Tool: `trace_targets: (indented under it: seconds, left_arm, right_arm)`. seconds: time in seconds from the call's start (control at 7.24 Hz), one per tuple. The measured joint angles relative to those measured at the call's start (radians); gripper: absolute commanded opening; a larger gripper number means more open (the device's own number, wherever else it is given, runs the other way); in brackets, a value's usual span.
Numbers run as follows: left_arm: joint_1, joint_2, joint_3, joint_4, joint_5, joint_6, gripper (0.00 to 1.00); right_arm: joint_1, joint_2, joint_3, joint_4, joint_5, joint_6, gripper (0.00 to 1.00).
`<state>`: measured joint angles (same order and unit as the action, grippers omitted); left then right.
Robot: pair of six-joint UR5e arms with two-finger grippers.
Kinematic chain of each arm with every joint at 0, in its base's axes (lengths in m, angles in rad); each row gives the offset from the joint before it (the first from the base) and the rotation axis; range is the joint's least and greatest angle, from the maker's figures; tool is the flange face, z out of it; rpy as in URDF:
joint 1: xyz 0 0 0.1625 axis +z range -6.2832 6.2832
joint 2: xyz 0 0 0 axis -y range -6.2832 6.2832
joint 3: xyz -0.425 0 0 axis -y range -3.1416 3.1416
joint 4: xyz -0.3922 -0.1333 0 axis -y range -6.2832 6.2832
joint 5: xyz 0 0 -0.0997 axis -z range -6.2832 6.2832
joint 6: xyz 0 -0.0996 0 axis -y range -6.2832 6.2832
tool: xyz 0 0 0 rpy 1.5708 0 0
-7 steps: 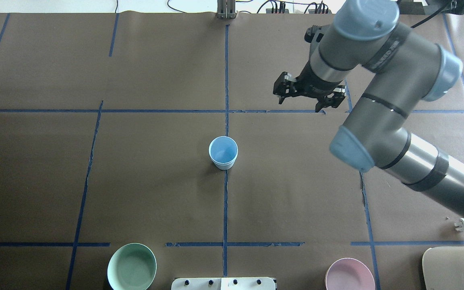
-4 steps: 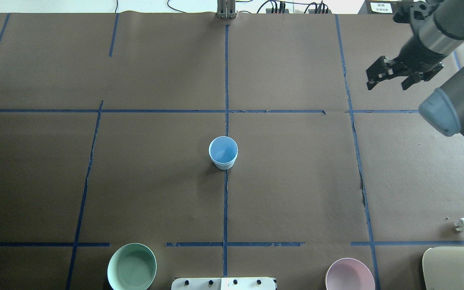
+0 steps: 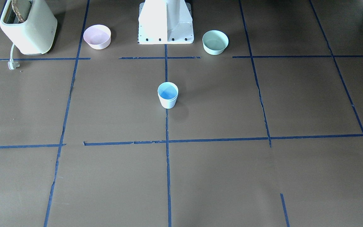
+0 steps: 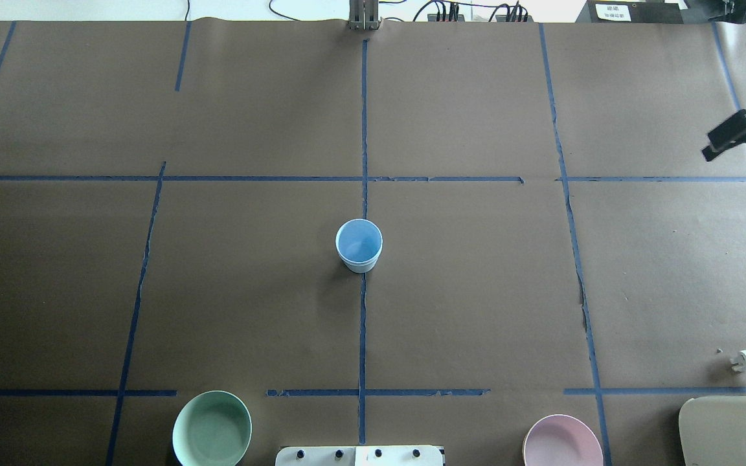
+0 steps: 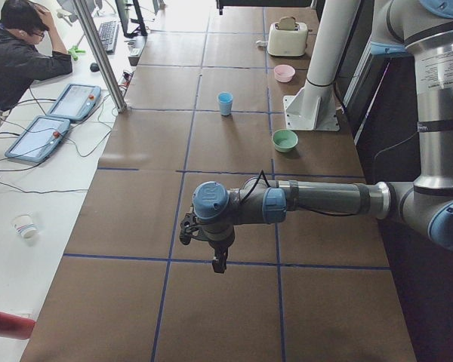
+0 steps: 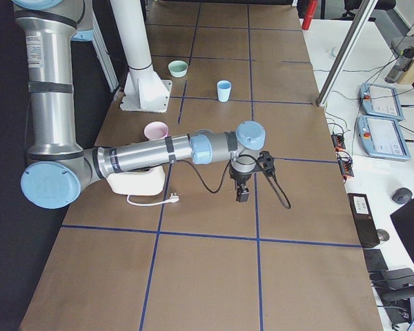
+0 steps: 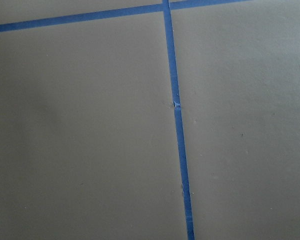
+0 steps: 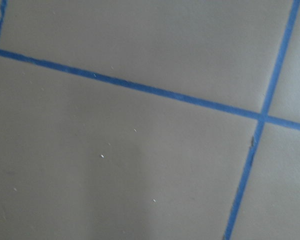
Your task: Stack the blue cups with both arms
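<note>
**op_desk:** Where's the cup sitting right now?

**rig_watcher:** You've got the blue cup upright about mid-table. It's right on the blue tape line that runs from the robot's edge across to your edge, and nothing is touching it. It reads as a single rim from every angle. At this size I honestly can't tell you whether a second cup is nested inside.

**op_desk:** And the grippers?

**rig_watcher:** Both are well apart from the cup. The right gripper hangs pointing down over the table's right end, clear of the surface. In your overhead shot only one black finger pokes in at the right edge, but the jaws are spread. The left gripper hangs nose-down over the left end, above a tape crossing. You only get it from the side camera, but its jaws are spread too. Both wrist cams show just brown paper and blue tape.

**op_desk:** What else is on there?

**rig_watcher:** It's all along the robot's edge. The white pedestal is in the middle, with the pink bowl on the right-arm side and the mint-green bowl on the left-arm side. The toaster sits in the robot-side right corner, its plug lying just beside it.
</note>
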<state>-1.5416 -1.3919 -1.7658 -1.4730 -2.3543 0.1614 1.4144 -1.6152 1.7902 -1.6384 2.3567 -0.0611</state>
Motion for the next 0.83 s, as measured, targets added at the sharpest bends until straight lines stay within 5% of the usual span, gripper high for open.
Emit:
trace_targets:
  seconds: [0.83]
  left_arm:
    - [0.000,0.001,-0.012,-0.001,0.001,0.001,1.00]
  right_arm:
    - [0.083,-0.149,-0.007,0.002,0.001,-0.074,1.00]
